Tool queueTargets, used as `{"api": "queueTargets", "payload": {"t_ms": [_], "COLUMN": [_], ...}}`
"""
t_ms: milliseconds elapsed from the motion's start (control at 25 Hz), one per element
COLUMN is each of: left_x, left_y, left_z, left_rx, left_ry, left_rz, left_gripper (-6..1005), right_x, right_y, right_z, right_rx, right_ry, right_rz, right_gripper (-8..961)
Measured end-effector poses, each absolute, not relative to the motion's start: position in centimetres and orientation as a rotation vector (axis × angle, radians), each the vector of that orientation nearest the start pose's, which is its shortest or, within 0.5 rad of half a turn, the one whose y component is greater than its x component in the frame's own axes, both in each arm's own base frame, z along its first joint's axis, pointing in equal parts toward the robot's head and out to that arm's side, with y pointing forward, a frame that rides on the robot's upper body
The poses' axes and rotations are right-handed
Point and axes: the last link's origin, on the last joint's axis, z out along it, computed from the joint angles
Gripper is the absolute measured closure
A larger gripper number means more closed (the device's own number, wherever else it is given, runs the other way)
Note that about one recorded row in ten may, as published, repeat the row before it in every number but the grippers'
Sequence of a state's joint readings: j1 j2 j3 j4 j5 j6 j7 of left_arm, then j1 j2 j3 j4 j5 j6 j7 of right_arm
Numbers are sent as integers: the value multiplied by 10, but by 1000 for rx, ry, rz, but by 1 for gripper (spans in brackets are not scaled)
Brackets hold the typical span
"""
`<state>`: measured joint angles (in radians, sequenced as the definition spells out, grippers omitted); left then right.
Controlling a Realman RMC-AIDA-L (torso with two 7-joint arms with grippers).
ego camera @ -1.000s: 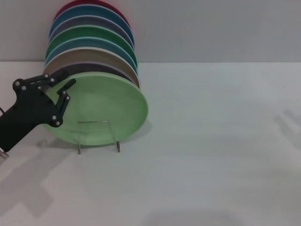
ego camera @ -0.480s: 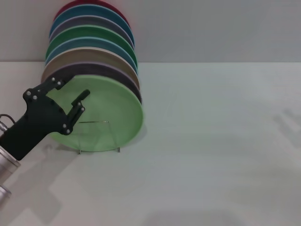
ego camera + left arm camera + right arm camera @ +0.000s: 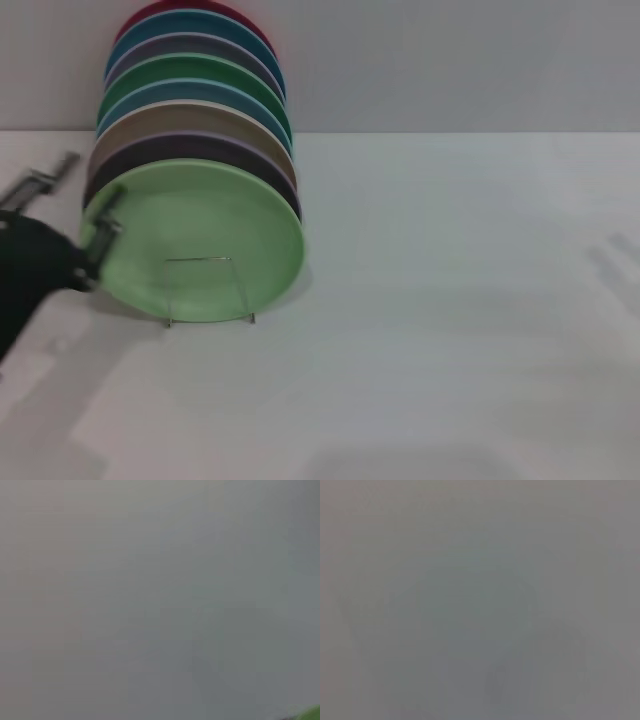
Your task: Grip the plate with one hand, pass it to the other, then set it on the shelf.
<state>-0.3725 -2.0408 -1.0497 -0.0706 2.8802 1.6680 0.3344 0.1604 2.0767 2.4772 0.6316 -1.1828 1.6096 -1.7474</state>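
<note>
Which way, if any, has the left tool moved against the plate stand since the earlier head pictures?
Yes. The left tool has drawn back towards the robot's left, off the light green plate, away from the plate stand.

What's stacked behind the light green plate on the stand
Behind the mint plate stands a row of upright plates: purple, tan, blue, dark green, greyish, teal, red. Only their upper rims show; the rest is covered.
</note>
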Motion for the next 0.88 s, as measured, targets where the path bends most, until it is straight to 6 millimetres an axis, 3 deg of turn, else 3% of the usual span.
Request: {"api": "queueTargets", "payload": {"t_ms": [120,200,280,400,600,880], "left_x": [-304,-321,-328,-348,-364,-366], "left_y": [266,256,254,251,254,252], "left_z": [20,40,44,48,49,44], "left_rx": [-1535,-1394,-1382,-1379,-1356,-1362], "left_ry": [228,36,-28,-174,-281,-298], "left_rz": [-641,-698,-723,-726,-676,-644], "left_gripper": [523,509,496,475,440,230], "right_x": [327,333,336,350,358,359], "right_y": [260,254,252,244,247,249], "right_z": [91,80,77,58,48,48], "right_rx": [-1822,-1810,-1784,-1613,-1488,-1462], "right_ry": [744,611,562,400,396,410], "right_rz": [1335,1227,1191,1010,911,912], "right_gripper": [267,265,264,262,258,255]}}
